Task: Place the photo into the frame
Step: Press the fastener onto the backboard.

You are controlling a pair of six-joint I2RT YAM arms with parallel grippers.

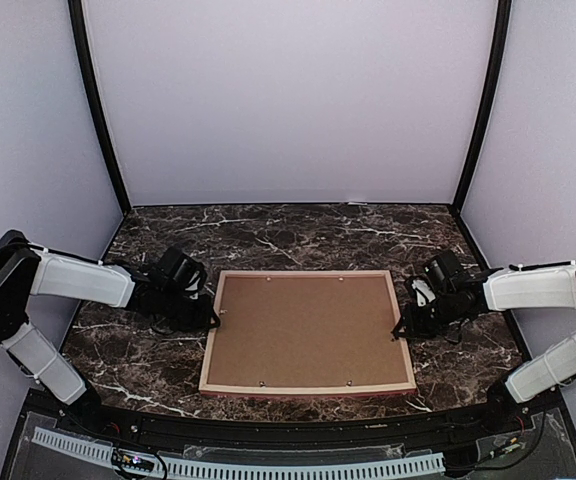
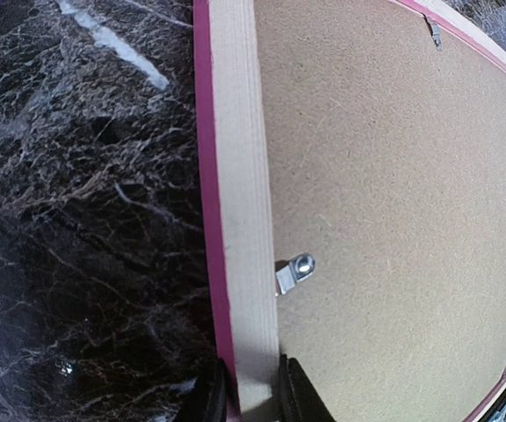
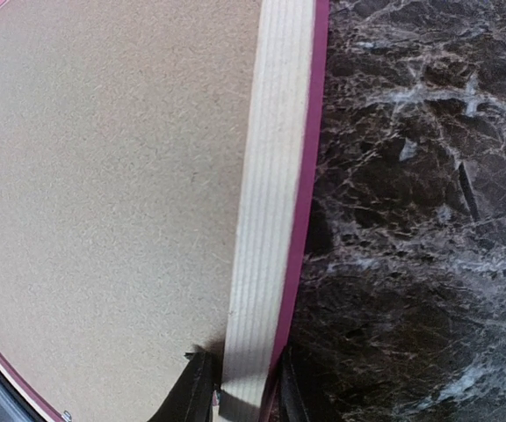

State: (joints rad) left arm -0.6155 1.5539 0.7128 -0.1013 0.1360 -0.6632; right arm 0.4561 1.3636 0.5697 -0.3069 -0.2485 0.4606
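Frame [image 1: 308,388] face-down on table [image 1: 148,360]. Left end effector [image 1: 214,318] clenched on its left rail, right end effector [image 1: 400,329] clenched on right rail. Risk: uneven lift twisting thin rails, grip slipping.

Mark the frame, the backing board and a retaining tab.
frame [image 2: 246,220]: left wrist view, pale rail face
backing board [image 1: 308,330]: top external view, its middle
retaining tab [image 2: 293,272]: left wrist view, its middle

Left pincer [image 2: 253,389], right pincer [image 3: 240,384], both clamped.
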